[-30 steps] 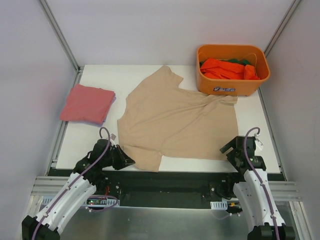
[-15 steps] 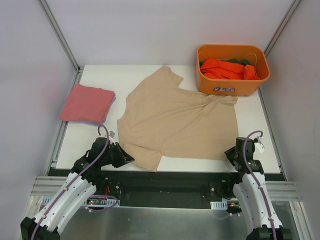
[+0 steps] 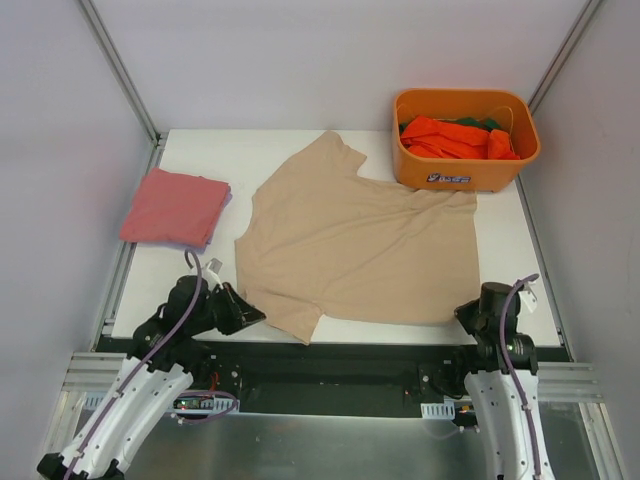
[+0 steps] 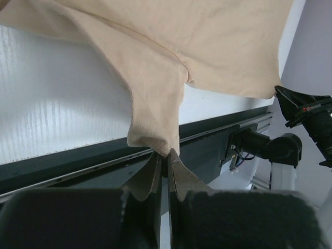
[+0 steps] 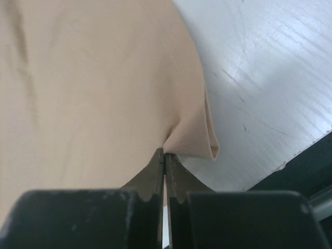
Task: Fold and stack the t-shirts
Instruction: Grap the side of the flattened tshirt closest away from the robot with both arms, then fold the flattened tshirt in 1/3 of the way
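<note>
A beige t-shirt [image 3: 350,240] lies spread flat on the white table [image 3: 505,265], neck toward the left. My left gripper [image 3: 255,315] is at the near-left corner, shut on the shirt's hanging tip; in the left wrist view the gripper [image 4: 165,154] pinches the beige cloth [image 4: 155,78]. My right gripper [image 3: 468,315] sits at the near-right corner. Its wrist view shows the gripper [image 5: 164,152] shut on the beige hem [image 5: 194,140]. A folded pinkish-red t-shirt [image 3: 176,207] rests at the left edge.
An orange bin [image 3: 465,172] stands at the far right corner, touching the beige shirt's edge, with orange t-shirts [image 3: 450,137] and a bit of green inside. The table's dark near rail [image 4: 78,166] runs just below the left gripper. Grey walls enclose the sides.
My right gripper has closed on the beige shirt's near-right corner, and that arm has risen slightly. The left arm rose a little, still holding its corner.
</note>
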